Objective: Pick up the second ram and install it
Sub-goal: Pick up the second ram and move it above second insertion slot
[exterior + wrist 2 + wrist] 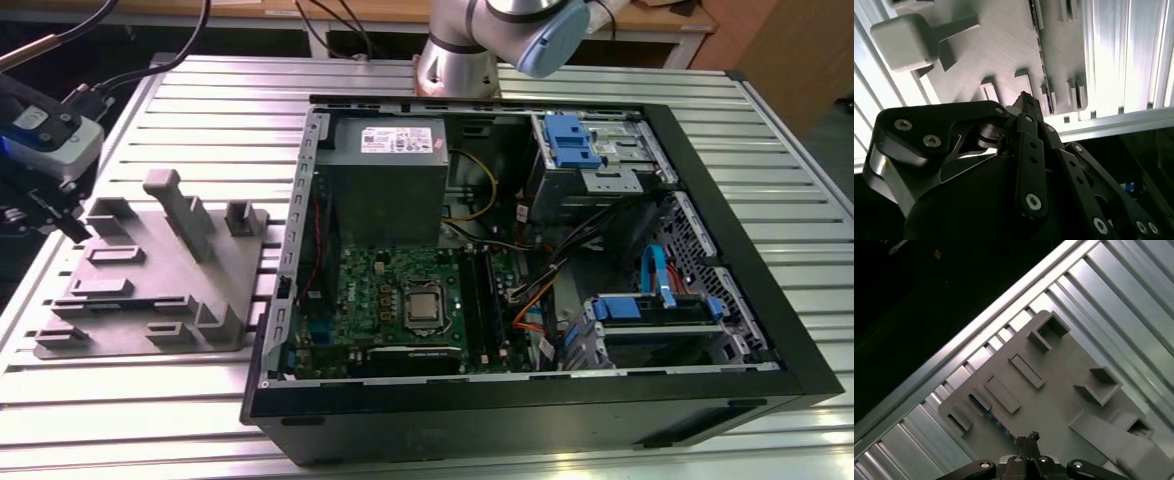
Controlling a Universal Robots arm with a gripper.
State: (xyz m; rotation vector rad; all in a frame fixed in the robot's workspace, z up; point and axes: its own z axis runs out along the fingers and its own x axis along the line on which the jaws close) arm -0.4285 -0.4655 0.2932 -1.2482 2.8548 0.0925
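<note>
My gripper hangs at the exterior view's left, just above the far left edge of the grey holder block on the ribbed table. Its fingers are pressed together with nothing between them, and the second wrist view shows the same closed tips over the block. The second ram shows as a thin blue-green edge standing in a slot of the holder block, a short way from the fingertips. The open computer case with the green motherboard lies to the exterior view's right of the block.
Upright posts and pockets rise from the holder block. The case wall stands between block and motherboard. Inside the case are a power supply, drive cages with blue tabs and loose cables. The arm's base stands behind the case.
</note>
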